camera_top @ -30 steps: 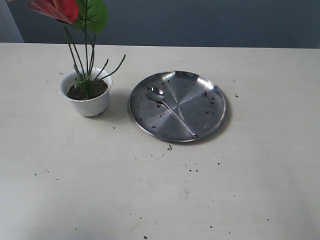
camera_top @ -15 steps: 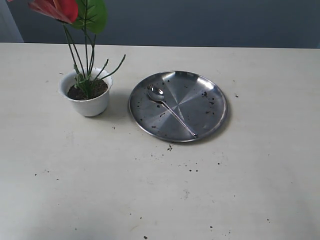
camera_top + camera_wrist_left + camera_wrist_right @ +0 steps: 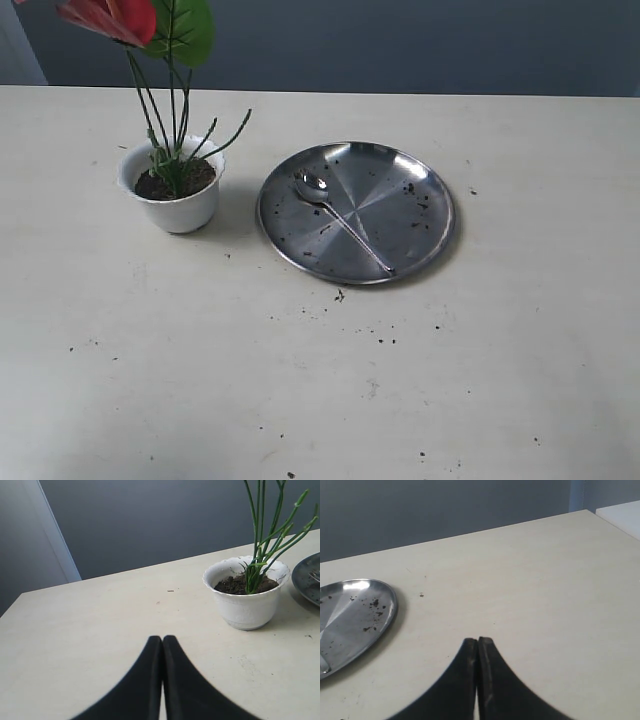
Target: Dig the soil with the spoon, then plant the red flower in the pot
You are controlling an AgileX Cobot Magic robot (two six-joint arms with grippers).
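L gripper [image 3: 162, 639]: both black fingers pressed together, tips meeting, nothing between them. It hangs over bare table [image 3: 90, 645], not touching anything. The pot [image 3: 245, 607] is near it but apart. Neither arm shows in exterior view.

R gripper [image 3: 477, 641]: fingers together too, no gap, empty. It sits over bare tabletop, and the plate [image 3: 350, 615] edge is near but apart.

Pot [image 3: 178, 205]: small, white, wavy rim, upright, far-left part of table. Soil [image 3: 190, 180] inside is dark and crumbly, level just below the rim.

Red flower [image 3: 110, 18]: planted in the pot. A bunch of thin green stems [image 3: 165, 110] rises from the soil. Glossy red bloom at top, partly cut off by frame edge, w/ a broad green leaf [image 3: 190, 25] just right of it. One stem leans out to the right over the rim.

Plate: round steel, flat on table just right of pot, a gap between them, approx. mid-table. Dark soil crumbs [image 3: 412, 190] are scattered on it, mostly on its right side.

Spoon [image 3: 345, 225]: lying in the plate, bowl toward far left, handle running diagonally to the near-right rim. Shiny, no hand or gripper on it.

Table: pale cream, w/ loose soil specks [image 3: 380, 335] on the near side of the plate and a few elsewhere. Dark grey-blue wall [image 3: 400, 45] behind.
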